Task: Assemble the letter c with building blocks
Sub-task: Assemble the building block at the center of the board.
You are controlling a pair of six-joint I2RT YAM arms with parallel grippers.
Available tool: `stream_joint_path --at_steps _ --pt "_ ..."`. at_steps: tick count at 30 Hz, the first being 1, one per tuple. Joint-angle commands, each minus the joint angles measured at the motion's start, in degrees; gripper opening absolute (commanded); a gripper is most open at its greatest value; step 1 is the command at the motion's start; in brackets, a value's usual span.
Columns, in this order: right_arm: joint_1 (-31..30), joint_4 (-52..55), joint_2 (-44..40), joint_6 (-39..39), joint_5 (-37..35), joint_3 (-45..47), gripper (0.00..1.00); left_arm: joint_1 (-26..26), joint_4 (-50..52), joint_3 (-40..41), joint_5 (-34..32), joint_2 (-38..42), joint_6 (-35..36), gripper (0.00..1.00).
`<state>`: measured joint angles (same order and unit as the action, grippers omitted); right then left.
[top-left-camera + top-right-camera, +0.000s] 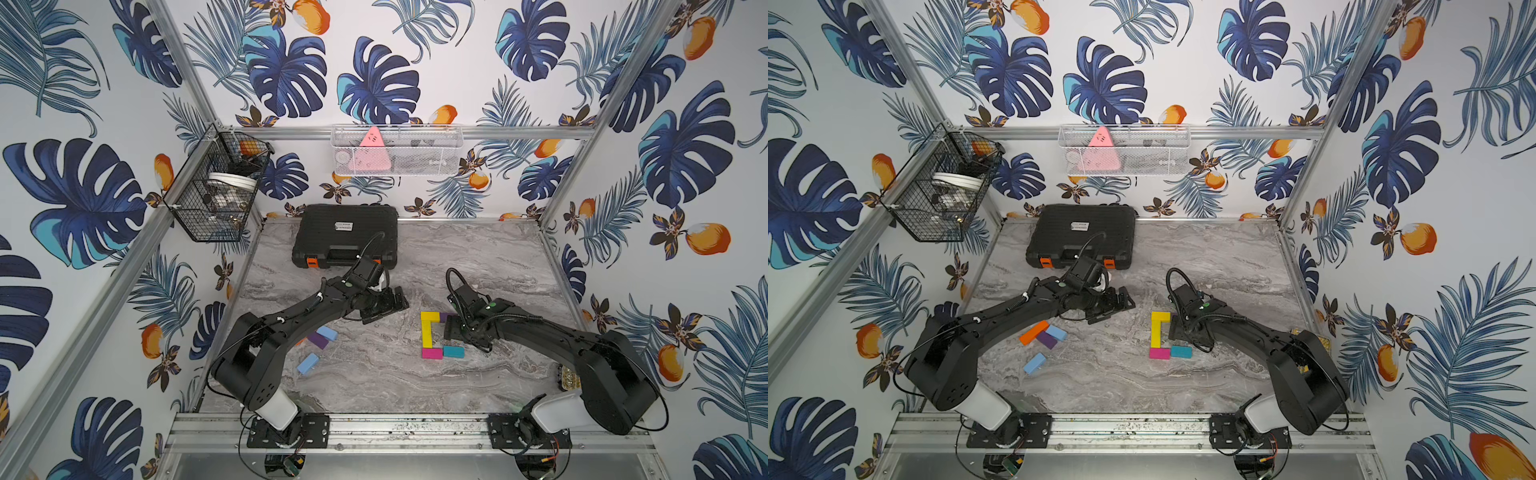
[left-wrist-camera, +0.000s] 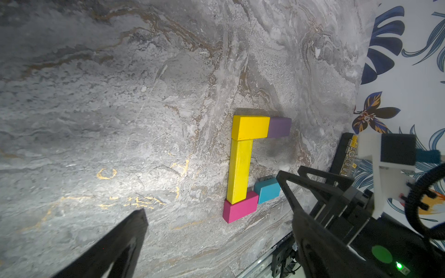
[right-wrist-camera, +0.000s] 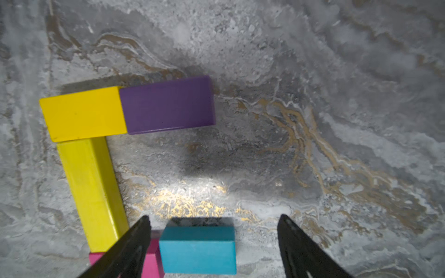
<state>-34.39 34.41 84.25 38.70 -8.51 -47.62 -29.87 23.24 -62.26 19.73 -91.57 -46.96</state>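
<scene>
Five building blocks lie in a C on the marble table: a short yellow one (image 3: 81, 113), a purple one (image 3: 166, 106), a long yellow one (image 3: 91, 192), a magenta one (image 2: 240, 207) and a teal one (image 3: 197, 250). My right gripper (image 3: 214, 220) hangs open just over the C's inside. The teal block lies on the table between its fingers, with a gap to one finger. In both top views that gripper (image 1: 449, 328) hides most of the purple block. My left gripper (image 1: 388, 309) is wide open and empty, left of the C.
Loose blocks lie under the left arm: orange (image 1: 1034, 332), purple (image 1: 318, 340), two light blue (image 1: 327, 332) (image 1: 308, 364). A black case (image 1: 345, 237) sits at the back left. Wire baskets (image 1: 395, 151) (image 1: 216, 187) hang on the walls. A small board (image 1: 567, 378) lies at the right edge.
</scene>
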Motion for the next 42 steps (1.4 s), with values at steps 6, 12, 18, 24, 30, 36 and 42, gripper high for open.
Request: stream_joint_path --at_steps 6,12,18,24,30,36,42 --pt "0.16 1.18 1.44 -1.51 -0.3 0.65 0.84 -0.41 0.22 -0.94 -0.13 -0.38 -0.76 0.99" --pt "0.12 0.91 1.05 -1.76 0.33 2.63 0.83 -1.86 -0.44 -0.31 -0.45 -0.65 -1.24 0.99" --pt "0.12 0.5 0.26 -1.61 0.67 3.97 0.83 -4.73 -1.61 1.65 -1.86 -0.76 -2.5 0.99" --pt "0.11 0.08 -0.14 -1.25 1.29 4.72 0.83 -6.69 -3.47 3.02 -1.8 -1.76 -3.82 0.99" --pt "0.11 0.08 -0.64 -0.84 1.55 4.48 0.83 -7.44 -3.47 2.78 -2.15 -2.21 -3.81 0.99" --pt "0.14 1.06 -4.43 0.32 3.18 4.34 0.83 -7.75 -4.04 3.71 -2.06 -2.12 -4.09 0.99" --pt "0.14 0.92 -7.63 -0.65 8.45 6.91 0.82 -7.88 -4.66 4.68 -1.88 -1.77 -4.28 0.99"
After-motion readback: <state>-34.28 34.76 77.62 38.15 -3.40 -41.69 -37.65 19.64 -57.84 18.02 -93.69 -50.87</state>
